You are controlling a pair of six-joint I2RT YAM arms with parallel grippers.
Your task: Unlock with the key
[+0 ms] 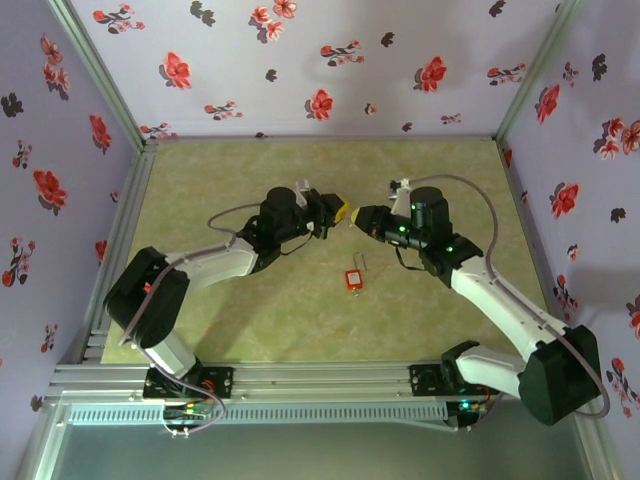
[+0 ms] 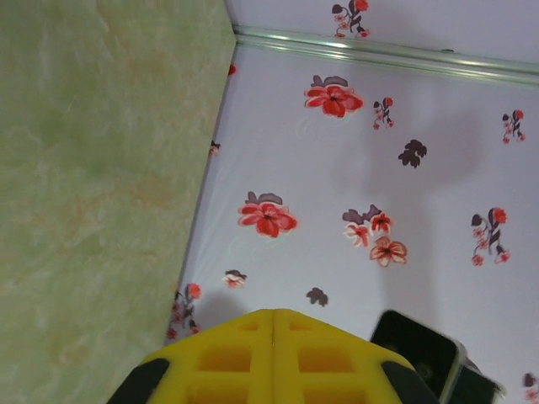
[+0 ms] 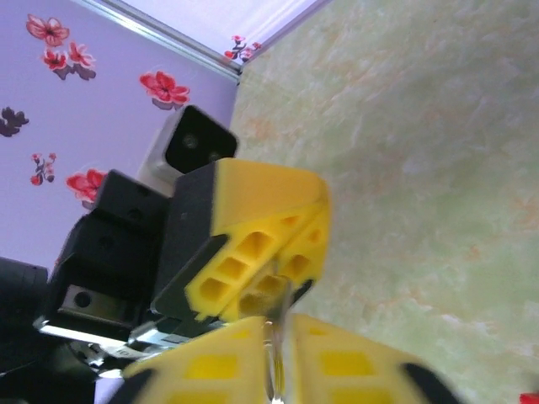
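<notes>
The two grippers meet tip to tip above the middle of the table point(image 1: 250, 320). The left gripper point(image 1: 343, 212) reaches in from 9 o'clock and the right gripper point(image 1: 362, 218) from 3 o'clock. In the right wrist view a thin metal sliver, probably the key point(image 3: 274, 332), runs from the left one's tips into the slit between the right one's fingers. The left fingers are pressed together and seem to pinch the far end of it. The right fingers stand a narrow slit apart around it, and whether they grip it cannot be told.

A small red item, likely the lock point(image 1: 352, 278), lies flat on the table at 6 o'clock from the meeting point, well apart from both grippers.

This looks like a handover of the key. To do it well, one gripper should let go only once the other's pinch is firm. It should then draw back straight along the key's length so the blade does not twist. The holder should leave enough of the blade free to enter the keyhole. The free arm should steady the lock before insertion, since so light a lock would probably slide.
</notes>
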